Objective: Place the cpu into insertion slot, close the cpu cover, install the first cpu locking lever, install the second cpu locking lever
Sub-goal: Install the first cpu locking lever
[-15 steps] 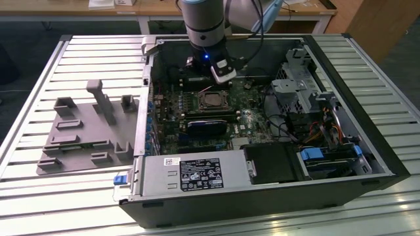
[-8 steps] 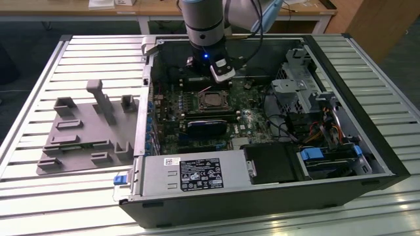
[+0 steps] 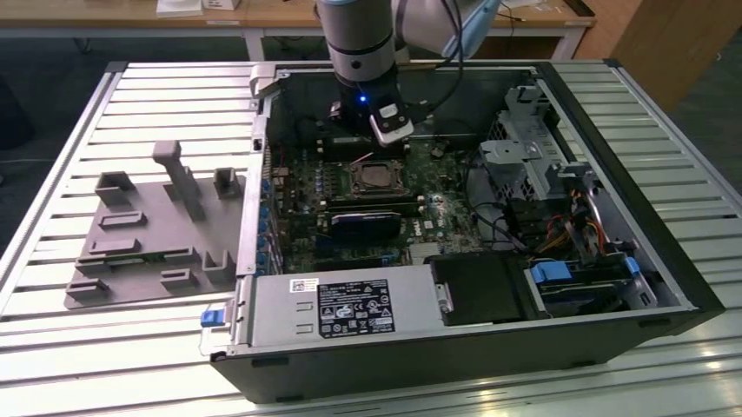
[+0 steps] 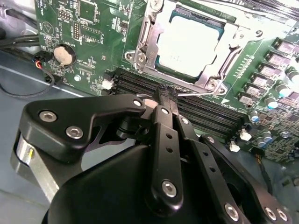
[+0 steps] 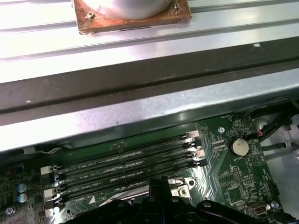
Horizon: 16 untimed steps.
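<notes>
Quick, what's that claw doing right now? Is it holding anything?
Gripper: shut, tips together at the edge of the cpu cover; nothing visibly held.

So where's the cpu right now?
In the second wrist view the cpu sits on the green board, framed by the cover, just beyond the gripper and the long memory slots.

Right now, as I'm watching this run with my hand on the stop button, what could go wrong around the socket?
1. The gripper, fingers together, sits at the edge of the cpu cover, just above the memory slots. A slip might scrape the slots or the green board.
2. The cpu cover lies over the cpu, but whether it is latched cannot be told. A sideways push could perhaps shift it against the cpu.
</notes>
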Tool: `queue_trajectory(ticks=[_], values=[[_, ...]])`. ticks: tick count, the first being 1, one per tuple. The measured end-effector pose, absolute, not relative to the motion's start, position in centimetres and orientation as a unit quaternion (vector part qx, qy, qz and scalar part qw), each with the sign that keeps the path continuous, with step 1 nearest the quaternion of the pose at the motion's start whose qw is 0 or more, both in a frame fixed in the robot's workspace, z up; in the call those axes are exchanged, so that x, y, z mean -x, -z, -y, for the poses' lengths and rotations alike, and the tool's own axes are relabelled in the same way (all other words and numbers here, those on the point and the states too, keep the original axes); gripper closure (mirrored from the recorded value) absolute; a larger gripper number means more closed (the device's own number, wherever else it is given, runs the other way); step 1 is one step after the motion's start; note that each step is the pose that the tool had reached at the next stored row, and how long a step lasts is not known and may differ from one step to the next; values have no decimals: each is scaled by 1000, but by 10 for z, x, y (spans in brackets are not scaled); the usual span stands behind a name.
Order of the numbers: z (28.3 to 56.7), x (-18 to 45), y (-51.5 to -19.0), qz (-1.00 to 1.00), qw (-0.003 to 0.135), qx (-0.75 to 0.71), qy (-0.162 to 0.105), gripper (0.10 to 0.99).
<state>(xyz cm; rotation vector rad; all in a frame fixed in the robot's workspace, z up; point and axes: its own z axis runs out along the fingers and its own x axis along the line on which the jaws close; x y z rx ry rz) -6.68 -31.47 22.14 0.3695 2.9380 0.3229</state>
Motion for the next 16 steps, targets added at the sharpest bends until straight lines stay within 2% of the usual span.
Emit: queue_trajectory(ticks=[16], values=[[305,67,-216,-983,88,-135,-87,984]])
